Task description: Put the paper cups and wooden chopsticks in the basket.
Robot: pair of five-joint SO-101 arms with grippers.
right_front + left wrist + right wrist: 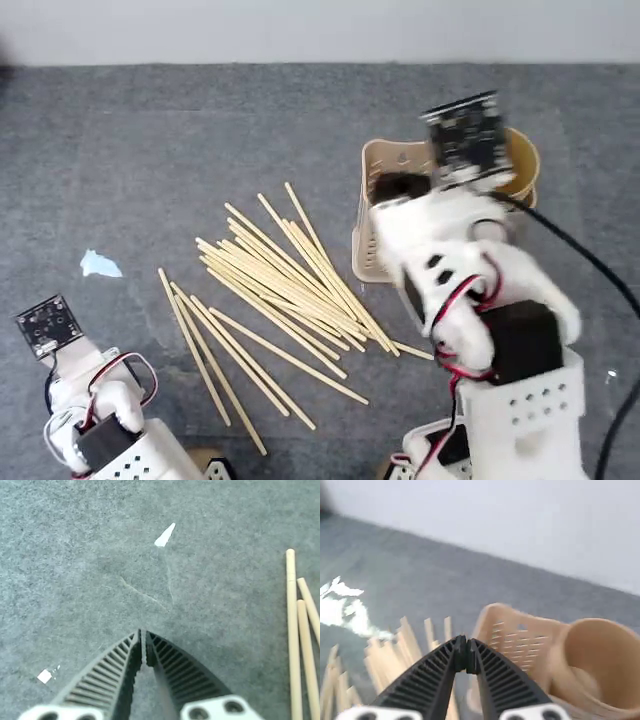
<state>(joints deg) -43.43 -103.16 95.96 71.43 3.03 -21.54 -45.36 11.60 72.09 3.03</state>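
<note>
Several wooden chopsticks (280, 290) lie scattered on the grey mat left of the beige slotted basket (385, 160). A tan paper cup (522, 165) lies in the basket, its open mouth showing in the right wrist view (605, 660). My right gripper (465, 660) is shut and empty, raised above the basket's near corner (505, 625); the arm (450, 240) covers much of the basket from above. My left gripper (142, 647) is shut and empty over bare mat at the front left, with chopstick ends (297, 640) off to one side.
A small pale blue scrap (100, 264) lies on the mat at the left. White flecks (165, 535) dot the mat near the left gripper. The left arm's base (100, 420) sits at the front left. A pale wall runs along the back.
</note>
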